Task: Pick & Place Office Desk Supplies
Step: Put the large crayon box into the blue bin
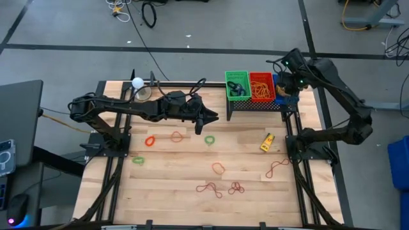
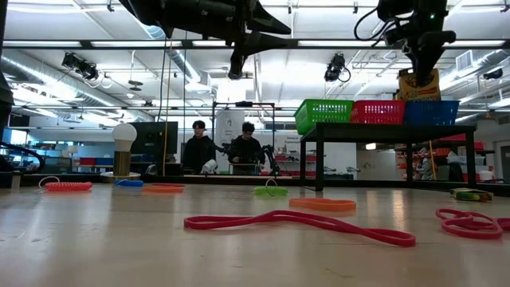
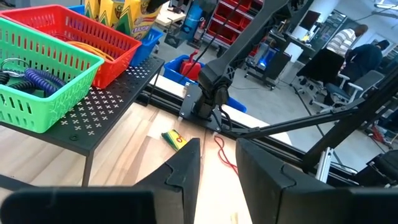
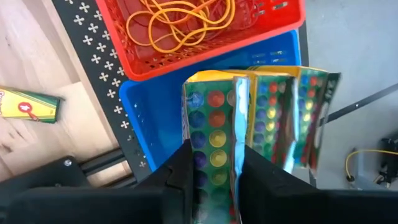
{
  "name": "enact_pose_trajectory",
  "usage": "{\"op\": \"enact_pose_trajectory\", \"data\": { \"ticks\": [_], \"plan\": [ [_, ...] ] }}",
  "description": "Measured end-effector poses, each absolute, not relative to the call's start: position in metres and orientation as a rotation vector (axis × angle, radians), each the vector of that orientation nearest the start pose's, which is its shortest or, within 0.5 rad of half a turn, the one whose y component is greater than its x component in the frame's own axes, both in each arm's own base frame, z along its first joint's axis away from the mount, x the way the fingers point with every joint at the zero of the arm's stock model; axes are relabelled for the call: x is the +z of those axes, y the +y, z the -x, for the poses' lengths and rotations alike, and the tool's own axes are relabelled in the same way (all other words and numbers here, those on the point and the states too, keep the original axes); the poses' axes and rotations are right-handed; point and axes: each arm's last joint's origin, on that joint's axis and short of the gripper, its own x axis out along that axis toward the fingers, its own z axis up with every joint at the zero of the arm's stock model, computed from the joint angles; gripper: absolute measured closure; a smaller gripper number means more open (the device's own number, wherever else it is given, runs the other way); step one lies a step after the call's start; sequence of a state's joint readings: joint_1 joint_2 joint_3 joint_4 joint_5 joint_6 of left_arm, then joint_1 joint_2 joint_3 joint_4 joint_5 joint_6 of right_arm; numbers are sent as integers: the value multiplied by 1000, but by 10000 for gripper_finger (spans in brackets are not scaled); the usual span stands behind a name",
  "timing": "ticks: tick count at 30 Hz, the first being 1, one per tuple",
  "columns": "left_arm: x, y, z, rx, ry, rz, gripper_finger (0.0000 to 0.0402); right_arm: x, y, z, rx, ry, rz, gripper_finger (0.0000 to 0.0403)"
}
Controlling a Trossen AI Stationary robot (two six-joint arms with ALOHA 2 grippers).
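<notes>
Clamped narrowly between the fingers of the right gripper (image 4: 214,163): a yellow crayon box (image 2: 418,84), gripped across its thin faces and hanging directly above the blue basket (image 2: 432,112) at the far right end of the black perforated stand (image 2: 390,131). Held upright, long axis vertical, printed front facing the low camera, lower end aimed into the basket. Probably carried that way so as to drop on end into the narrow bin rather than lie across its rim. From the right wrist, shiny dotted panels right beside the gripped one; hard to tell whether one box or several.

Sorted by kind, by the look of it: orange bands in the red basket (image 2: 378,112) next door, dark coils in the green basket (image 2: 325,115) beyond.

Hovering over the middle of the table, clear of the wood: the left gripper (image 1: 211,117), fingers parted a little and holding nothing, pointed toward the stand. Likely waiting out of the right arm's way.

Left on the tabletop: a small yellow-green box (image 1: 267,142) lying flat near the right arm's base, long axis slanted toward the stand; a green ring (image 1: 209,139) below the left gripper; an orange loop (image 1: 218,168) and red bands (image 1: 209,188) nearer the front edge
</notes>
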State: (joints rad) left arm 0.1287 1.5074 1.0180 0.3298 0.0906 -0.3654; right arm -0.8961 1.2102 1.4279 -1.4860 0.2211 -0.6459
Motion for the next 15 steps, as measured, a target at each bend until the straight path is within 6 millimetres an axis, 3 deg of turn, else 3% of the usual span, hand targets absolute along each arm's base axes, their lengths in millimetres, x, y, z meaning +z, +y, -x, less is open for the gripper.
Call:
{"op": "enact_pose_trajectory", "data": {
  "ticks": [15],
  "plan": [
    [289,41,-341,67,150,381,293,365,-152,-111,-563,1477,101,244]
  ]
}}
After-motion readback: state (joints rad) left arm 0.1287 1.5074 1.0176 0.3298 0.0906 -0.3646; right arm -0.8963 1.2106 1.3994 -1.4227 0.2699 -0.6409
